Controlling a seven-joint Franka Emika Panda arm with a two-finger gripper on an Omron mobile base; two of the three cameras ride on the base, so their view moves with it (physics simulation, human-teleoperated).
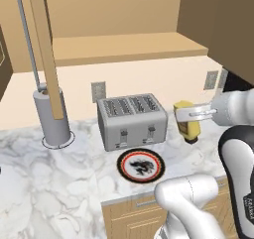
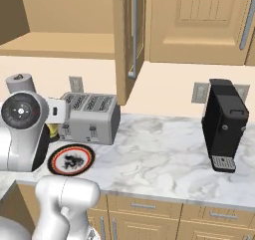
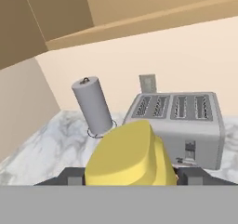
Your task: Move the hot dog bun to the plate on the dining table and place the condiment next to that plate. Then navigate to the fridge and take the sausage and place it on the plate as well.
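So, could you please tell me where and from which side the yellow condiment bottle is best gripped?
Grip the condiment bottle across its yellow body, coming in level from the robot's side of the counter. It hangs inverted, dark cap down, with the toaster close beside it, so the flat sides suit the fingers already bracketing it.

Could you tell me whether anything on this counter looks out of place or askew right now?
One thing: the condiment hangs upside down, dark cap toward the marble counter, clamped in the hand beside the toaster. The small patterned plate, the grey paper towel roll and the coffee machine stand normally; nothing looks spilled.
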